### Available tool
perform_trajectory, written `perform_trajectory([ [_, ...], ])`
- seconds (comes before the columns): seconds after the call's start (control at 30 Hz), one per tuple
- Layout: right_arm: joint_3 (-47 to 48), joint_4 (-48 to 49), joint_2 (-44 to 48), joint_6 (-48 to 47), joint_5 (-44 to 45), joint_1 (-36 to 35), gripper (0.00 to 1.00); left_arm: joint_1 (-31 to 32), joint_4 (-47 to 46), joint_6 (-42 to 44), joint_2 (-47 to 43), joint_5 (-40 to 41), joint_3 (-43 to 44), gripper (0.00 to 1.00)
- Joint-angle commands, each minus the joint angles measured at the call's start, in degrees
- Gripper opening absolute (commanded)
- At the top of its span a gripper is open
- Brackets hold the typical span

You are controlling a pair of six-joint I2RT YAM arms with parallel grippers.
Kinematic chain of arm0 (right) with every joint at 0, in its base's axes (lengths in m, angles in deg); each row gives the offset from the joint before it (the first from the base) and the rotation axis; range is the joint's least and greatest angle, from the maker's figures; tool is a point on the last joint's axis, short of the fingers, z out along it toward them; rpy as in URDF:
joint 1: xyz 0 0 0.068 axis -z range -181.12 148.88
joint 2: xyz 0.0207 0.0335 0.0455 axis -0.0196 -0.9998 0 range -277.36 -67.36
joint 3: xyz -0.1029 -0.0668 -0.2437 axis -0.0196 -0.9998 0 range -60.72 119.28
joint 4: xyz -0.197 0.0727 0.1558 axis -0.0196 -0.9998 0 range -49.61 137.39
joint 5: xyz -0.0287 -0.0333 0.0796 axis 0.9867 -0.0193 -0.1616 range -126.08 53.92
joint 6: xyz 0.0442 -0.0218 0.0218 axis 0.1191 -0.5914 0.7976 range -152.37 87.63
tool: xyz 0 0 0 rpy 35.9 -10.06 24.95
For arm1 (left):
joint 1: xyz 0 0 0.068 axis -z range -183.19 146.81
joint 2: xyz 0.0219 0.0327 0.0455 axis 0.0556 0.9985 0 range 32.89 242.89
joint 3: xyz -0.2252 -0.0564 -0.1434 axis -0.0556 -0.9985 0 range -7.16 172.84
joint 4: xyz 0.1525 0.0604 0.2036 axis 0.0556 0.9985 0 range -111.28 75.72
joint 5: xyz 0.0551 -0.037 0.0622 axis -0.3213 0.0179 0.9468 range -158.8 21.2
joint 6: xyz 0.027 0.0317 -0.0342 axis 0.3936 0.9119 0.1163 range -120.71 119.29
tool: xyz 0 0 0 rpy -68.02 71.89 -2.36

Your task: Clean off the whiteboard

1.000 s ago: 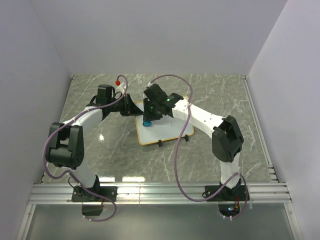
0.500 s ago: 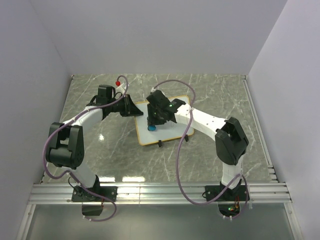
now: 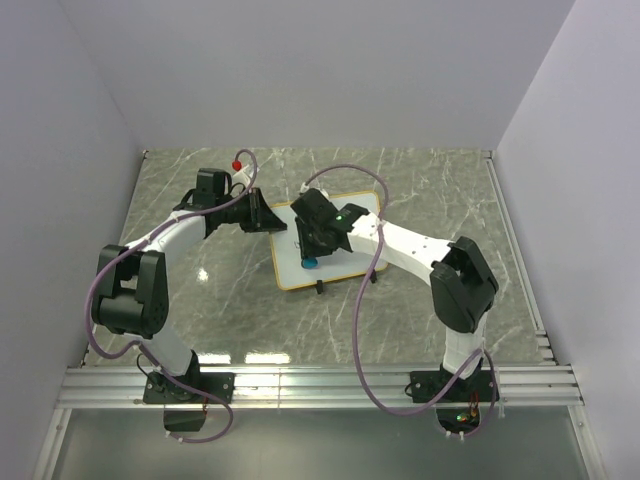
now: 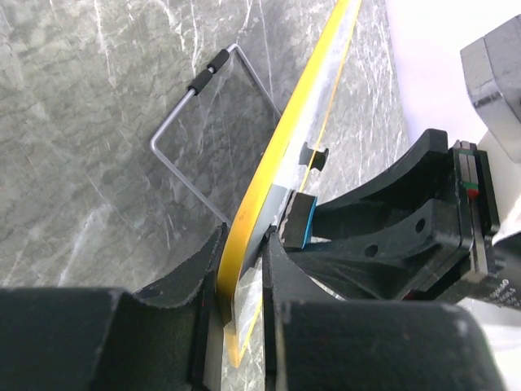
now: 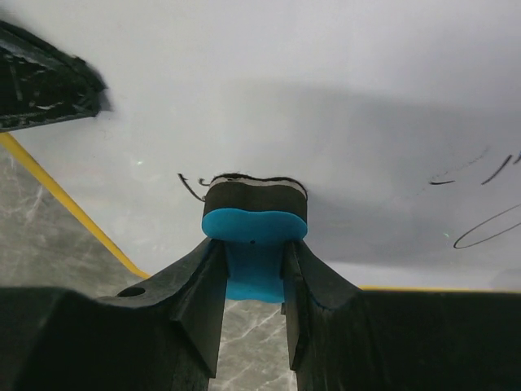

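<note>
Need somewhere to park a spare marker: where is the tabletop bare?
Bare table lies between the whiteboard and the arm bases, and in the far right corner beyond the right arm. Crowded: the board's left edge, where the left pincer clamps the frame and the right pincer holds the eraser.

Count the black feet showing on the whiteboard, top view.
2. Both sit on the whiteboard's near edge: the left foot and the right foot. The right arm covers part of the board, so more may be hidden.

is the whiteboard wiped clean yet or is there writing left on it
Not clean. In the right wrist view, dark pen strokes show on the whiteboard right of the blue eraser and beside it.
</note>
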Motion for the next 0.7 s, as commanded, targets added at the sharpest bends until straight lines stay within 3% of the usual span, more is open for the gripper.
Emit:
perform_trajectory([
  [0.0,4.5,-0.7,-4.9,-2.0,-1.4,-1.5,0.00,1.8,4.8,1.1,0.2,5.2,0.9,0.00],
  [0.3,6.1,0.7,-5.1,-4.4,-3.8,-2.7,0.00,1.8,5.7,1.4,0.9,5.8,2.0,0.00],
  [0.67,12.0,-1.7,-7.8,-4.9,1.5,-1.4,0.00,2.2,6.2,1.1,0.6,6.2,2.3,0.00],
])
